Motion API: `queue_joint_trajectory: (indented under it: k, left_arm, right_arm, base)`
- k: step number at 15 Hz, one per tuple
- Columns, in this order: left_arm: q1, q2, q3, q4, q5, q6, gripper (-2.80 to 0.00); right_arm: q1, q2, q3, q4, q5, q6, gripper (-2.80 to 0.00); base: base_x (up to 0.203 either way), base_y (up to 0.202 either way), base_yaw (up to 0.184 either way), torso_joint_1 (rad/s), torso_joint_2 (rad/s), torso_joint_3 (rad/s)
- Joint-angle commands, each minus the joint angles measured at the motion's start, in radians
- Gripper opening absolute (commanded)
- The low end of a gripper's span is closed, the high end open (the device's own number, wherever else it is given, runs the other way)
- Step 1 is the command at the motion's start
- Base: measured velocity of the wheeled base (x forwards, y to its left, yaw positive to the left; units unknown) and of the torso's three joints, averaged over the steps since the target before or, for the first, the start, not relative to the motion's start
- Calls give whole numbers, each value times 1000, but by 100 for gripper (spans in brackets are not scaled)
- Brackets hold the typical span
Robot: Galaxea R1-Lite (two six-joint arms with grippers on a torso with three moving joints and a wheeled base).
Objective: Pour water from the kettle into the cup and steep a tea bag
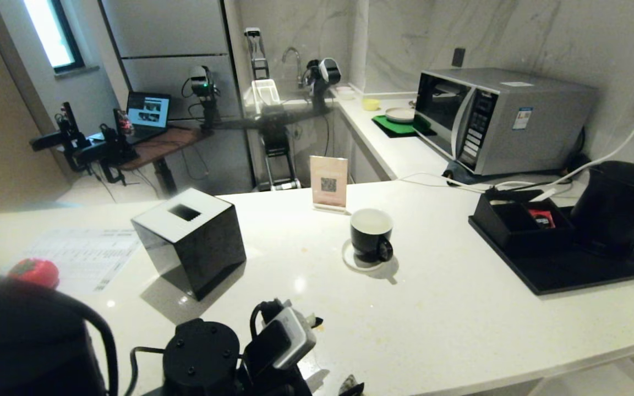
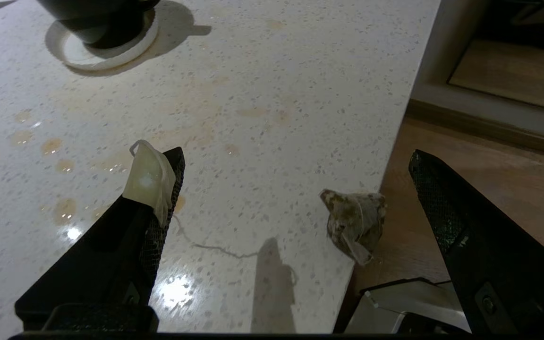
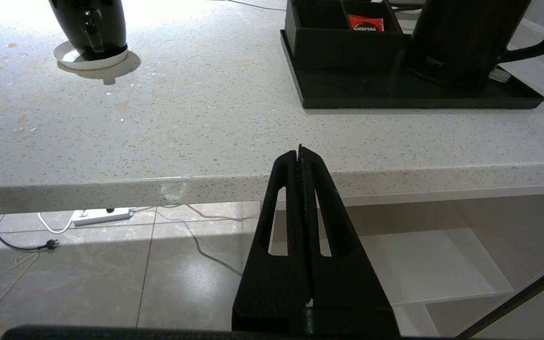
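Note:
The black cup (image 1: 371, 235) with a white inside stands on a white coaster mid-counter; I cannot tell whether water is in it. The black kettle (image 1: 619, 209) sits on a black tray (image 1: 570, 275) at the right. My left gripper (image 2: 295, 153) is open above the counter's near edge. A wet brown tea bag (image 2: 354, 226) lies between its fingers at that edge. The bag's pale tag (image 2: 149, 182) clings to one fingertip, and its string (image 2: 215, 248) trails across the counter. My right gripper (image 3: 300, 152) is shut and empty, parked above and just outside the counter's front edge.
A black cube with a white slotted top (image 1: 190, 242) stands on the left of the counter, and a black compartment box (image 1: 518, 220) with a red packet sits beside the kettle. A small sign (image 1: 328, 184) is behind the cup. Brownish drops (image 2: 59, 156) stain the counter. A microwave (image 1: 493, 118) stands at the back right.

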Motion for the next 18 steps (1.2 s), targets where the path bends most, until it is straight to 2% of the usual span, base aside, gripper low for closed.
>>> queue_joint_trajectory:
  k: [1,5,18]
  left_arm:
    - [-17,54,-28,-12,-1,0,0]
    - [-19,111,-42,-78,-2,-2,0]
    - [-27,116,-35,-79,1,-4,0]
  right_arm:
    - [0,0,0,0,0,-1,-280]
    - [0,0,0,0,0,-1,-280]
    - [0,1,0,0,0,-1,-280]
  base:
    - [0,0,0,0,0,0]
    - [0,0,0,0,0,0]
    - [0,0,0,0,0,0]
